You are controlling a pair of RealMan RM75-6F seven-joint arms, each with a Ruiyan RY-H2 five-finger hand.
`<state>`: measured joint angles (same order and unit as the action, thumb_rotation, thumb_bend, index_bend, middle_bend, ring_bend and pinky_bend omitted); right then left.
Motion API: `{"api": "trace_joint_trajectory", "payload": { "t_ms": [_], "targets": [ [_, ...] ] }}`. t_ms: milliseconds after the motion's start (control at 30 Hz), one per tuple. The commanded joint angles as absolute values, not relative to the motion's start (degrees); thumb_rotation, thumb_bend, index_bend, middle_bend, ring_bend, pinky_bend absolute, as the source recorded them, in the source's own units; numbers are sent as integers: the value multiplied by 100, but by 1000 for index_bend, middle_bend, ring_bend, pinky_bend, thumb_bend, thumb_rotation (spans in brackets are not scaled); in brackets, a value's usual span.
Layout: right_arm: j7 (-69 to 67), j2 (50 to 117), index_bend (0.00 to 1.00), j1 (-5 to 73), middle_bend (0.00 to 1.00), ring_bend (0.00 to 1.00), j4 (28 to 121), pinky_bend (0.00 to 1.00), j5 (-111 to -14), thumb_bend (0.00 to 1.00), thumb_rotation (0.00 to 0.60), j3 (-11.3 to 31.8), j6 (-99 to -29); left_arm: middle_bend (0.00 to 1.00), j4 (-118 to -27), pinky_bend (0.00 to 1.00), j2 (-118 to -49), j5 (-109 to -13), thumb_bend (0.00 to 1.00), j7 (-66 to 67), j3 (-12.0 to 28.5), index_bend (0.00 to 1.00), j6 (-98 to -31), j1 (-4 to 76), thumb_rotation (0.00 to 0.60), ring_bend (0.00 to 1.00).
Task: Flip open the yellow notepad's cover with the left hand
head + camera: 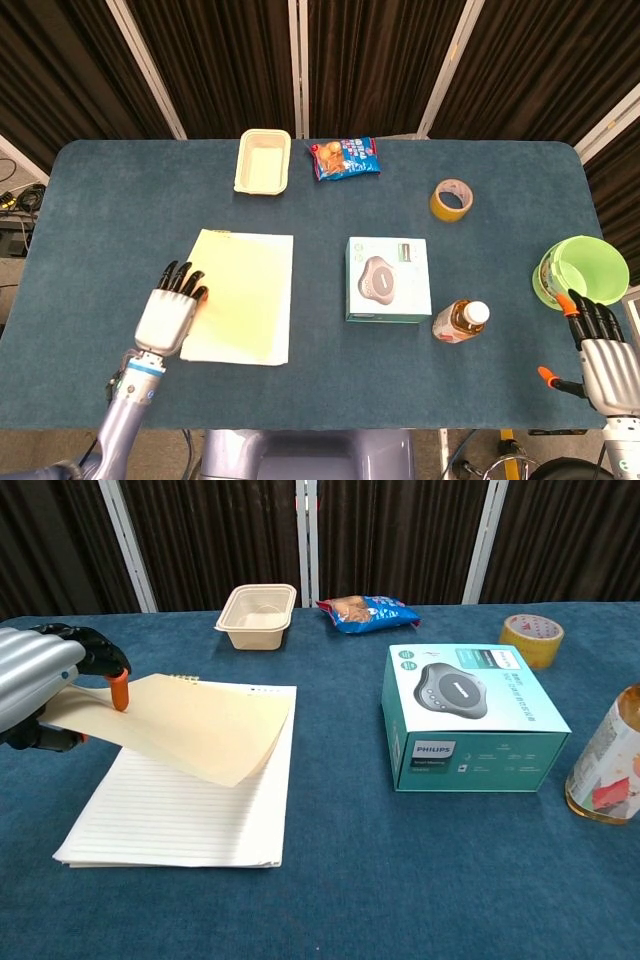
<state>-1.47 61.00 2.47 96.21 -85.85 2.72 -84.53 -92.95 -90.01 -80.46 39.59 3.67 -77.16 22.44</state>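
The yellow notepad (pixel 243 296) lies left of the table's middle; in the chest view its lined white pages (pixel 180 810) show. Its yellow cover (pixel 190 735) is lifted and curls up to the left. My left hand (pixel 45 685) pinches the cover's left edge between an orange-tipped finger and the thumb; in the head view the left hand (pixel 170 310) sits at the pad's left side. My right hand (pixel 600 355) rests at the table's near right corner with its fingers apart, holding nothing.
A teal Philips box (pixel 470 715) stands right of the pad, with a bottle (pixel 460 320) beside it. A beige tray (pixel 263 161), a snack bag (pixel 344 158) and a tape roll (pixel 453 199) lie at the back. A green bowl (pixel 583 270) sits far right.
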Motion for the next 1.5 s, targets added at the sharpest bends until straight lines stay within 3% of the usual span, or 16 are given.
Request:
{"api": "trace_joint_trajectory", "payload": {
  "t_ms": [33, 767, 1000, 1067, 1500],
  "targets": [
    [-139, 6102, 0, 247, 0, 0, 9623, 0, -8587, 0, 600, 271, -8456, 224, -9400, 106, -8819, -8226, 666, 3798, 177, 721, -7803, 2124, 600, 110],
    [-43, 6134, 0, 244, 0, 0, 9625, 0, -8580, 0, 600, 266, -8461, 228, -9339, 106, -8185, -9715, 665, 2956, -921, 726, -8534, 1411, 600, 111],
    [-17, 6141, 0, 241, 0, 0, 9635, 0, -8597, 0, 600, 256, -8466, 228, -9262, 106, -8120, -10115, 666, 2811, -1105, 727, -8734, 1228, 600, 112],
    [-6, 6142, 0, 240, 0, 0, 9639, 0, -8606, 0, 600, 253, -8471, 228, -9236, 105, -8129, -10125, 665, 2752, -1033, 727, -8788, 1191, 600, 112],
    [32, 6169, 0, 255, 0, 0, 9609, 0, -8564, 0, 600, 257, -8426, 228, -9787, 104, -8030, -8842, 665, 2904, 378, 724, -8004, 1805, 600, 112]
  ]
}}
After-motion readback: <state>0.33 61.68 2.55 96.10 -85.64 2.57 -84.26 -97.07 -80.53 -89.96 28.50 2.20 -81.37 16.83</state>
